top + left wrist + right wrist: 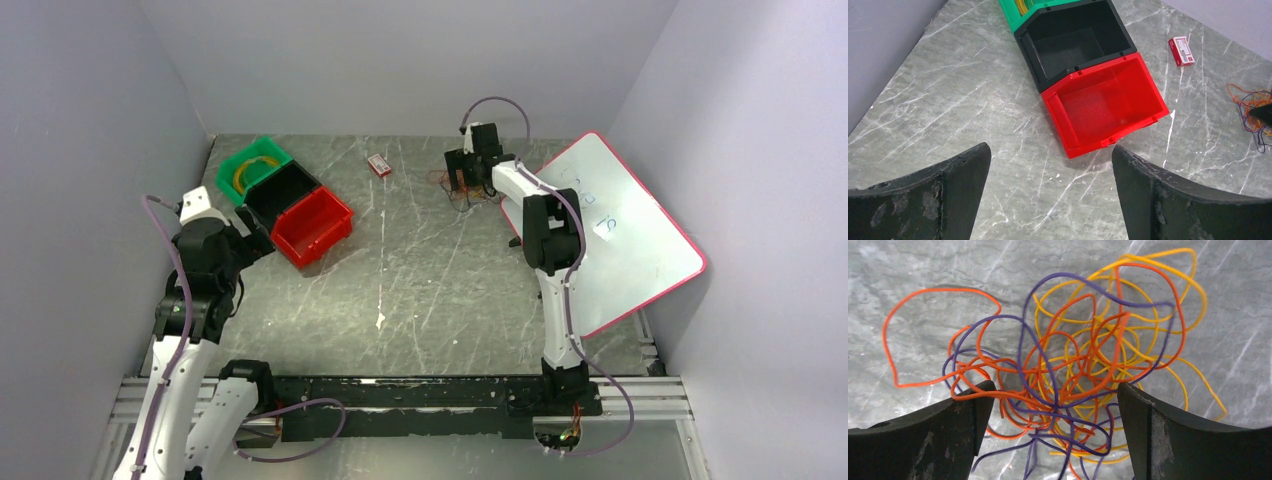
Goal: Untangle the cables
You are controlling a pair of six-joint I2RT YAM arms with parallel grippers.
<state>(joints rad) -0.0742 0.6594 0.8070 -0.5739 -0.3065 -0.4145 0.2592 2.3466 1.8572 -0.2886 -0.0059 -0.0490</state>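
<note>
Right wrist view is basically all spaghetti: the cables (1068,375) sit in one knotted pile of orange, yellow and purple loops on the grey marble table (908,270), with one big orange loop flopping out to the left and some yellow ones trailing off to the right. The right gripper (1053,400) has its two black fingers (963,435) spread wide, one on each side of the lower part of the pile, and nothing is pinched between them. Can't tell whether the tips actually touch any strands. From the top camera that same tangle (455,190) is at the far side of the table, right under the right gripper (468,165) and just left of a red-edged whiteboard (620,240) that leans against the right wall. Over on the left there are three bins touching in a diagonal row: green bin (262,150) farthest back, black bin (285,190) in the middle, red bin (318,225) nearest. The green one has a yellow strand (243,173) curled up in it; the black and red ones look bare inside. The left gripper (1050,155) hangs over open table just left of the red bin, fingers wide apart too, holding nothing. A small red and white box (379,165) lies between the bins and the pile.
</note>
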